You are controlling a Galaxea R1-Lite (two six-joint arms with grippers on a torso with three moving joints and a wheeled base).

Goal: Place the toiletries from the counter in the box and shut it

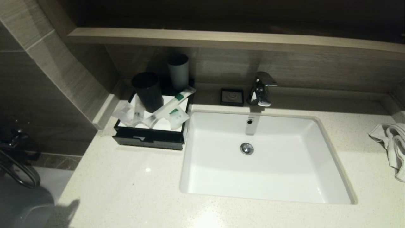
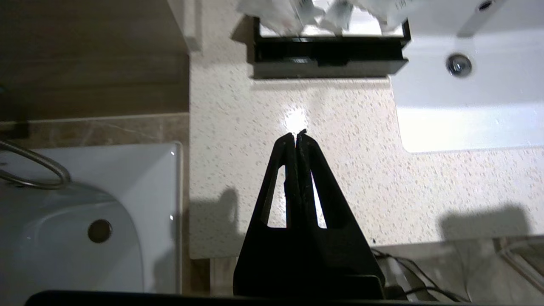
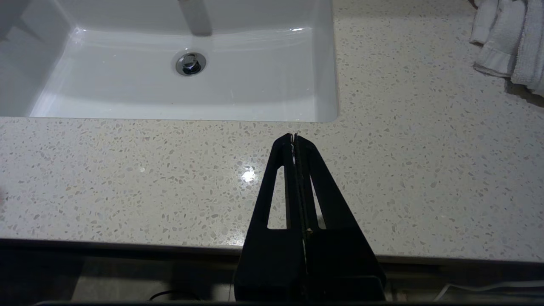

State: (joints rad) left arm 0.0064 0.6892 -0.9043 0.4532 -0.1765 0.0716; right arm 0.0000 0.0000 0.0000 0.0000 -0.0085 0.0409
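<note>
I see packets [image 1: 164, 110] heaped on the box [image 1: 148, 139] | two tumblers [image 1: 148, 91] behind them | sink [image 1: 265, 158] right of box | towel [image 1: 392, 142] far right on counter [image 1: 126, 190]

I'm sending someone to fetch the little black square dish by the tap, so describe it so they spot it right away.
Start at the white sink set in the pale speckled counter and find the chrome faucet behind it. Just to the faucet's left, against the back wall, sits the small black square dish. Unlike the bigger black box further left, piled with white packets and tumblers, it carries no packets.
</note>
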